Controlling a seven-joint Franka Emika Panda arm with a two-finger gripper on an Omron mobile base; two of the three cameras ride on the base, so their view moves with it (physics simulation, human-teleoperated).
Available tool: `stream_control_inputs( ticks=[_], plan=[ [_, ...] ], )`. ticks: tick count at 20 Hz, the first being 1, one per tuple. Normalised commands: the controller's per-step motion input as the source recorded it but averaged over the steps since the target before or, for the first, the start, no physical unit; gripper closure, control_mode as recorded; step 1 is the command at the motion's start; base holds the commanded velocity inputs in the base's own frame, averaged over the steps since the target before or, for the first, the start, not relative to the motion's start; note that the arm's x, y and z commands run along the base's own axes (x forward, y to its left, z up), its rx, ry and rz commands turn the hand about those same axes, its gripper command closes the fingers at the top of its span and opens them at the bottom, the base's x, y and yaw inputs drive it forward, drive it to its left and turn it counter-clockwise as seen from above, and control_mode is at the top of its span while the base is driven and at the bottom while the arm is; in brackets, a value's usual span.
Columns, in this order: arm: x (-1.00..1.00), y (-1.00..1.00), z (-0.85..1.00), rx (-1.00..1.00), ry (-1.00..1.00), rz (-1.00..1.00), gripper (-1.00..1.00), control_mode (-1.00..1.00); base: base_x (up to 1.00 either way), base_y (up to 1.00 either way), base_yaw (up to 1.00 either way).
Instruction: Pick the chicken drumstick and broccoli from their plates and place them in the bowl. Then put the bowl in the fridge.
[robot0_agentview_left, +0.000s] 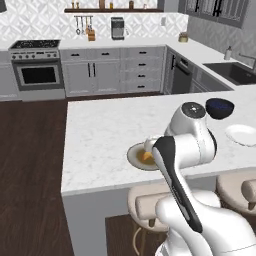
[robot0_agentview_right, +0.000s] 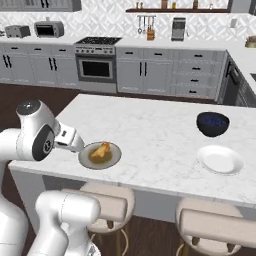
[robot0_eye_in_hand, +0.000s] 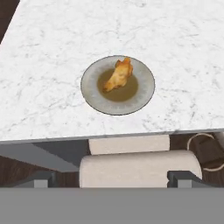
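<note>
The arm hides the right part of the greyish-olive plate in the left base view. The chicken drumstick lies on it, near the white marble surface edge. The end effector is released, above the stools.

The chicken drumstick lay on the greyish-olive plate, across its darker centre. The plate sat on the white marbled table, near its front edge. Below that edge stood a beige stool. The pincer had its 2 dark fingertips spread wide, holding nothing.
</note>
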Motion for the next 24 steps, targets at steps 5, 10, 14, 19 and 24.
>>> stream_control_inputs(
  ticks=[5, 10, 14, 19, 24],
  plan=[
    [0.57, -0.1, -0.02, 0.0, 0.13, 0.0, -1.0, -1.0, 0.36, -0.06, 0.0],
    [0.77, -0.04, -0.33, 0.0, 0.22, -0.07, -1.0, -1.0, 0.0, 0.0, 0.0],
    [0.62, -0.09, -0.41, 0.0, 0.22, -0.09, -1.0, -1.0, 0.0, 0.0, 0.0],
    [0.6, -0.2, -0.56, 0.05, 0.15, -0.02, -1.0, -1.0, 0.0, 0.0, 0.0],
    [0.71, -0.12, -0.61, 0.07, 0.1, 0.0, -1.0, -1.0, 0.0, 0.0, 0.0]
  ],
)
